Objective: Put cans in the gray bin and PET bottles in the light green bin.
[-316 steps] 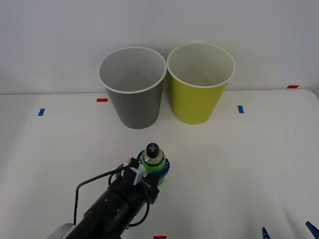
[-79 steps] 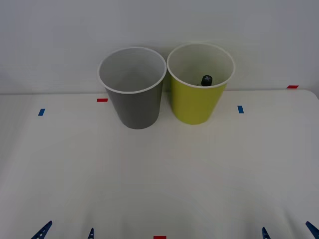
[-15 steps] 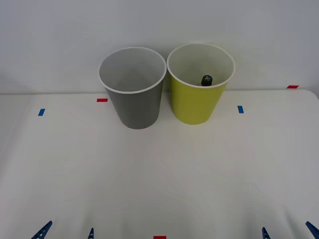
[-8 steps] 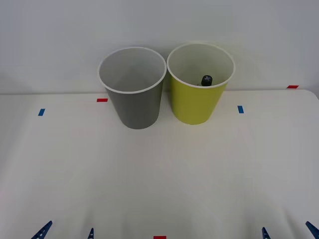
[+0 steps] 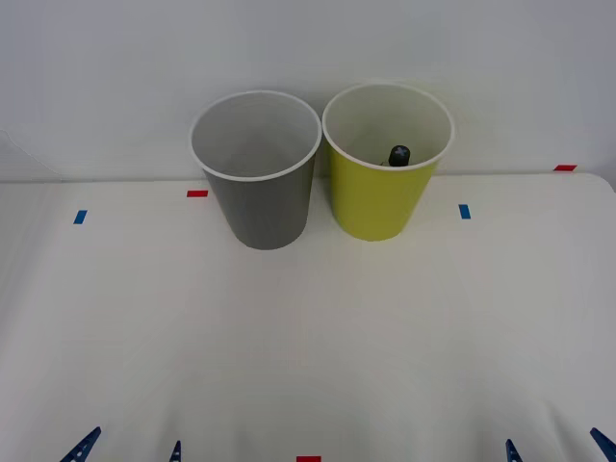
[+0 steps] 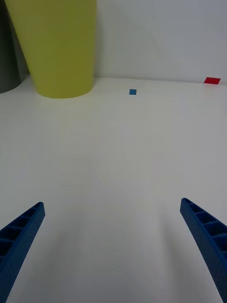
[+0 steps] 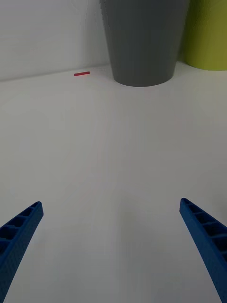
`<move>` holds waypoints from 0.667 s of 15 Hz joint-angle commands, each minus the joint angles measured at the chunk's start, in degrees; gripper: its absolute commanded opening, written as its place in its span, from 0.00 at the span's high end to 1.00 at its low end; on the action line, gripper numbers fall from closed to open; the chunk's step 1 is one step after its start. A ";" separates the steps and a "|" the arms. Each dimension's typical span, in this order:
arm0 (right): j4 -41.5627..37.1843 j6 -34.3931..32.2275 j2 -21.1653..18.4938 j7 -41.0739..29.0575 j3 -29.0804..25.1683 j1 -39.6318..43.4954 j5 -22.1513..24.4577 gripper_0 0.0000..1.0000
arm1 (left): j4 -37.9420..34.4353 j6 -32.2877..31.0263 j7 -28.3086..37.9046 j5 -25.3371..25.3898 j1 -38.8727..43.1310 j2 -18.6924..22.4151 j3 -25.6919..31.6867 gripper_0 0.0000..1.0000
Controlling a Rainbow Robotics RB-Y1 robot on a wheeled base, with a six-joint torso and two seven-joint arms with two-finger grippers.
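One PET bottle (image 5: 398,155) inside light green bin (image 5: 380,197).

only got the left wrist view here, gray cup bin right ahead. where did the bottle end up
Observer: A black screw cap shows inside the yellow-green tapered round bin, beside the gray tapered round bin.
Operator: anything in the gray one
Observer: From the front view, its white inside looks bare as far down as I can see.
Operator: right arm doing what
Observer: The right gripper is parked low at the near table edge, jaws open, facing the yellow-green bin.
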 commanded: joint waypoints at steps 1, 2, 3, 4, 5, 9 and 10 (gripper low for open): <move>0.00 0.00 0.00 0.00 0.00 0.00 0.00 0.00 | 0.00 0.00 0.00 0.00 0.00 0.00 0.00 0.00; 0.00 0.00 0.00 0.00 0.00 0.00 0.00 0.00 | 0.00 0.00 0.00 0.00 0.00 0.00 0.00 0.00; 0.00 0.00 0.00 0.00 0.00 0.00 0.00 0.00 | 0.00 0.00 0.00 0.00 0.00 0.00 0.00 0.00; 0.00 0.00 0.00 0.00 0.00 0.00 0.00 0.00 | 0.00 0.00 0.00 0.00 0.00 0.00 0.00 0.00; 0.00 0.00 0.00 0.00 0.00 0.00 0.00 0.00 | 0.00 0.00 0.00 0.00 0.00 0.00 0.00 0.00; 0.00 0.00 0.00 0.00 0.00 0.00 0.00 0.00 | 0.00 0.00 0.00 0.00 0.00 0.00 0.00 0.00; 0.00 0.00 0.00 0.00 0.00 0.00 0.00 0.00 | 0.00 0.00 0.00 0.00 0.00 0.00 0.00 0.00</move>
